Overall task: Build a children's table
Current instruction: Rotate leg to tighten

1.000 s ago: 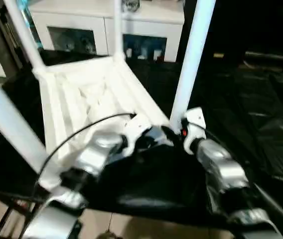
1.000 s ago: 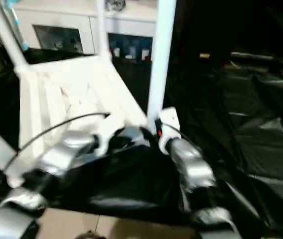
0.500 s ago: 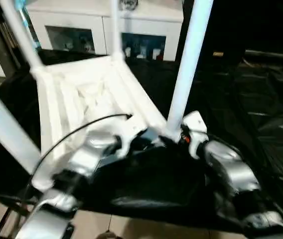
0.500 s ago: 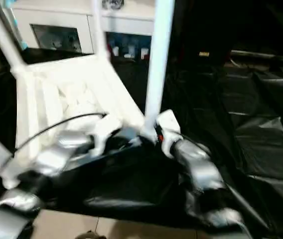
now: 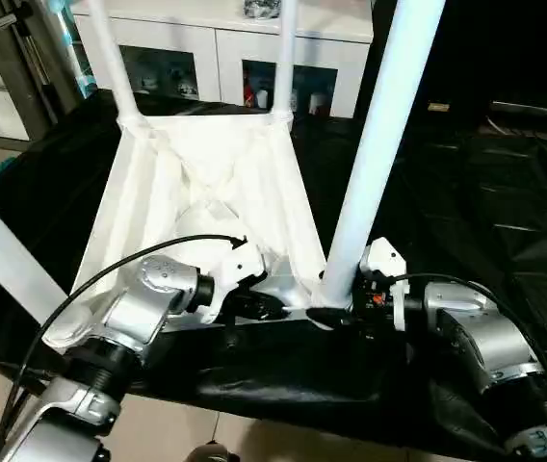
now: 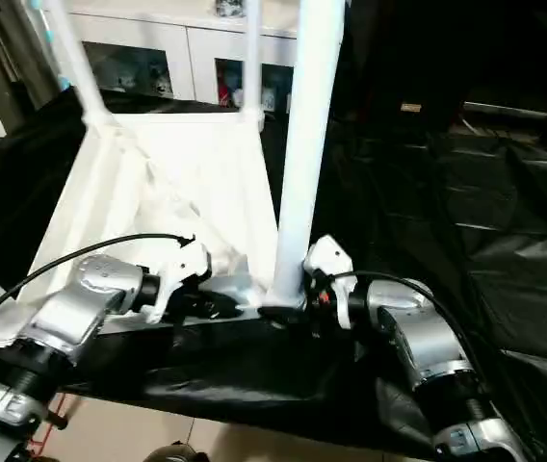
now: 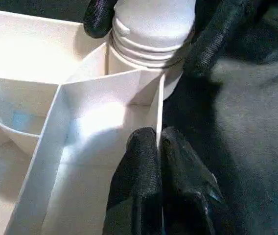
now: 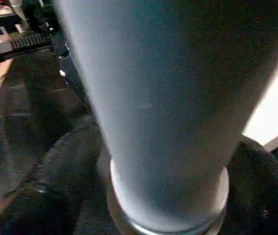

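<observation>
Left wrist view: thin table top rim (image 7: 157, 105) pinched by left gripper (image 7: 159, 161); right gripper (image 5: 346, 310) clasps rigid, light, smooth leg (image 5: 375, 159) at socket.

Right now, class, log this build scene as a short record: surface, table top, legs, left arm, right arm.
surface: black sheet
table top: upside down, ribbed underside facing up
legs: four standing up from the corners; near right leg seated in its socket
left gripper: fingers pinch the top's edge wall beside that socket
right gripper: fingers around the near right leg's base
background: white cabinet
</observation>
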You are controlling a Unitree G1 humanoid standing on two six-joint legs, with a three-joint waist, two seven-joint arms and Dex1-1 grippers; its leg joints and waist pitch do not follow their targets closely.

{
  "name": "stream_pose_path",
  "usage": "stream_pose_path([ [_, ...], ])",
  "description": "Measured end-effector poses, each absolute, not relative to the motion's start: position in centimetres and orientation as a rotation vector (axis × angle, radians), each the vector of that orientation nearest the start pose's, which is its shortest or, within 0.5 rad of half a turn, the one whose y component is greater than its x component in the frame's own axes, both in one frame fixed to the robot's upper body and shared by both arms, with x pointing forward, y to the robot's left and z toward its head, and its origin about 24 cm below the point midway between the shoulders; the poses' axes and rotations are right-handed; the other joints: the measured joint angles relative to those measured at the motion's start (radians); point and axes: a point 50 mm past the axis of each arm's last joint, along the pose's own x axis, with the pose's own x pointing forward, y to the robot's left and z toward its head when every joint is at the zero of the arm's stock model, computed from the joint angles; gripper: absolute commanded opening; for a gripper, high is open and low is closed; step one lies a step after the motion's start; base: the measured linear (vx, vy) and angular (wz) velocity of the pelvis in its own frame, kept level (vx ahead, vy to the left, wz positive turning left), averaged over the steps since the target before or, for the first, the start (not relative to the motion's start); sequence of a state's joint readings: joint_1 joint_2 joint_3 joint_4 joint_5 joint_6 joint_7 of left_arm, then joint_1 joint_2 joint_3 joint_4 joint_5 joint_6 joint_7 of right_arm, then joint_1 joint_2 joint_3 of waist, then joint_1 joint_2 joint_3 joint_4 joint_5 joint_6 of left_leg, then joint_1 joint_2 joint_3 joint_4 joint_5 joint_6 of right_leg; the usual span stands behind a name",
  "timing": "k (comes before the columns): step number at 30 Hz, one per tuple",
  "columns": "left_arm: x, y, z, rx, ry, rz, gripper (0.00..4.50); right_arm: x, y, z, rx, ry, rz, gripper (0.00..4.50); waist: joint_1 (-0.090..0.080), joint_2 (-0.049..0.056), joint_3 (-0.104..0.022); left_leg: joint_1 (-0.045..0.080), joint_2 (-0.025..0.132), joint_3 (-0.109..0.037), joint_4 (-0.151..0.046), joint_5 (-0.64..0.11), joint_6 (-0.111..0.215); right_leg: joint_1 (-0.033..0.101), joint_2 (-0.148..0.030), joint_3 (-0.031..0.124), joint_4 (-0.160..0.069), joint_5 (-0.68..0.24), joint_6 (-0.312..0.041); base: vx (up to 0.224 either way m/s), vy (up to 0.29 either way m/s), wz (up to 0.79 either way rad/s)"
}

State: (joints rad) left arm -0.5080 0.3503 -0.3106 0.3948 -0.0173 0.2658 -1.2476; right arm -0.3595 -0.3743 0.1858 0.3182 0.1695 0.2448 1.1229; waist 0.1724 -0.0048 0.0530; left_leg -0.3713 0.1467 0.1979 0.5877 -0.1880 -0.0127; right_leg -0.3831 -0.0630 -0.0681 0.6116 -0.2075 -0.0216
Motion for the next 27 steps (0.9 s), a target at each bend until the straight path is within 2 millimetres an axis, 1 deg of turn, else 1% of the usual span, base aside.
stream_pose_path([
  [2,29.5,11.6,5.1,0.31,0.488,-1.423,0.0,28.3,-14.3,4.3,-0.098,0.382,1.23,3.2,0.001,0.0,0.0,0.0,0.0,0.0,0.0,0.0,0.0,0.0,0.0,0.0,0.0,0.0,0.0,0.0,0.0,0.0],
  [4,29.5,11.7,5.0,0.309,0.49,-1.427,0.0,28.3,-14.3,4.2,-0.092,0.386,1.229,3.12,0.001,0.0,0.0,0.0,0.0,0.0,0.0,0.0,0.0,0.0,0.0,0.0,0.0,0.0,0.0,0.0,0.0,0.0],
  [7,29.4,11.7,5.0,0.31,0.49,-1.428,0.0,28.2,-14.3,4.2,-0.088,0.389,1.23,2.81,0.001,0.0,0.0,0.0,0.0,0.0,0.0,0.0,0.0,0.0,0.0,0.0,0.0,0.0,0.0,0.0,0.0,0.0],
  [12,29.6,11.7,4.9,0.308,0.487,-1.406,0.0,28.2,-14.2,4.1,-0.087,0.385,1.199,2.7,0.001,0.0,0.0,0.001,0.0,0.0,0.0,0.0,0.0,0.001,0.0,0.0,0.001,0.0,0.0,0.0,0.0,0.0],
  [15,30.9,11.0,4.8,0.304,0.47,-1.286,0.0,29.4,-13.7,3.6,-0.063,0.348,0.987,2.69,-0.009,-0.001,0.0,0.004,0.0,0.0,0.002,0.001,-0.001,0.002,0.0,0.0,0.003,0.001,0.0,0.0,0.0,0.0],
  [17,31.2,10.4,4.7,0.297,0.463,-1.249,0.0,29.9,-13.6,3.4,-0.054,0.337,0.906,2.68,-0.016,-0.001,0.0,0.005,0.0,0.0,0.002,0.001,-0.001,0.003,0.0,0.0,0.002,0.0,0.002,0.0,0.0,0.0],
  [20,32.3,9.3,4.6,0.294,0.453,-1.147,0.0,31.2,-12.6,3.2,-0.011,0.32,0.708,2.68,-0.03,-0.001,-0.001,0.006,0.0,0.0,0.002,0.001,-0.001,0.003,0.0,0.0,0.002,0.002,0.002,0.0,0.0,0.0],
  [22,32.7,8.4,4.6,0.29,0.446,-1.093,0.0,31.9,-12.3,3.2,-0.001,0.313,0.593,2.68,-0.032,0.0,-0.001,0.006,0.0,0.0,0.002,0.001,-0.002,0.003,0.0,0.0,0.002,0.003,0.002,0.0,0.0,0.0],
  [24,32.9,7.9,4.6,0.283,0.439,-1.062,0.0,32.3,-11.8,3.2,0.008,0.309,0.528,2.68,-0.032,0.002,-0.003,0.006,0.0,0.0,0.002,0.001,-0.002,0.003,0.0,0.0,0.002,0.004,0.0,0.0,0.0,0.0],
  [25,33.1,7.6,4.6,0.279,0.435,-1.04,0.0,32.7,-11.6,3.2,0.009,0.302,0.482,2.68,-0.034,0.005,-0.004,0.006,0.0,0.0,0.001,0.001,-0.002,0.002,0.0,0.001,0.001,0.004,-0.001,0.0,0.0,0.0],
  [26,33.2,7.5,4.6,0.278,0.433,-1.032,0.0,32.8,-11.5,3.3,0.009,0.294,0.474,2.68,-0.034,0.006,-0.004,0.005,0.0,0.0,0.0,0.001,-0.002,0.002,0.0,0.001,0.001,0.004,-0.001,0.0,0.0,0.0],
  [27,33.2,7.5,4.6,0.277,0.431,-1.031,0.0,32.8,-11.5,3.3,0.009,0.288,0.475,3.03,-0.033,0.006,-0.004,0.005,0.0,0.0,-0.001,0.001,-0.002,0.002,0.0,0.001,0.0,0.004,0.0,0.0,0.0,0.0],
])
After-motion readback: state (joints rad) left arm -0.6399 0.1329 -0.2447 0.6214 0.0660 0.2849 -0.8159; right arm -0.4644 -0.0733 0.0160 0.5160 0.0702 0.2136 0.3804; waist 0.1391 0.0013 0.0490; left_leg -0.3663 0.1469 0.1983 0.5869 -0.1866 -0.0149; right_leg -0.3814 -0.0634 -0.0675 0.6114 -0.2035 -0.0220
